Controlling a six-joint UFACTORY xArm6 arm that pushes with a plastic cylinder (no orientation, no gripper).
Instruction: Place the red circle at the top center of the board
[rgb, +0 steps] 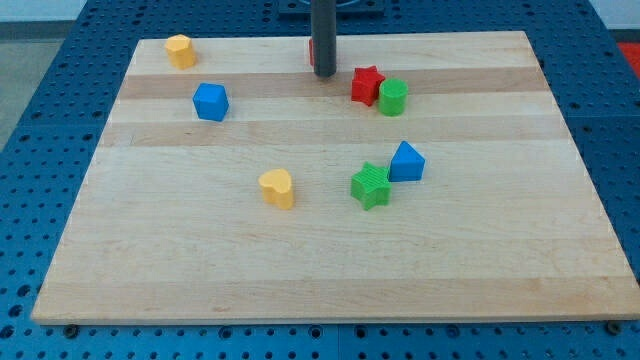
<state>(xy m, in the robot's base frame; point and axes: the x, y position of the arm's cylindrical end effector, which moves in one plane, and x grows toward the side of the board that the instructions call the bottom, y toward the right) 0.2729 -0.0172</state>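
Note:
My tip (325, 74) rests on the wooden board (320, 270) near the view's top centre. A sliver of the red circle (311, 52) shows just left of the rod, mostly hidden behind it, close to the board's top edge. The tip looks to be touching the circle's near side, but I cannot tell for sure. A red star (366, 85) lies right of the tip, with a green cylinder (392, 97) touching its right side.
A yellow block (180, 50) sits at the top left and a blue cube (211, 101) below it. A yellow heart (278, 187) lies at mid-board. A green star (371, 185) touches a blue triangular block (406, 161).

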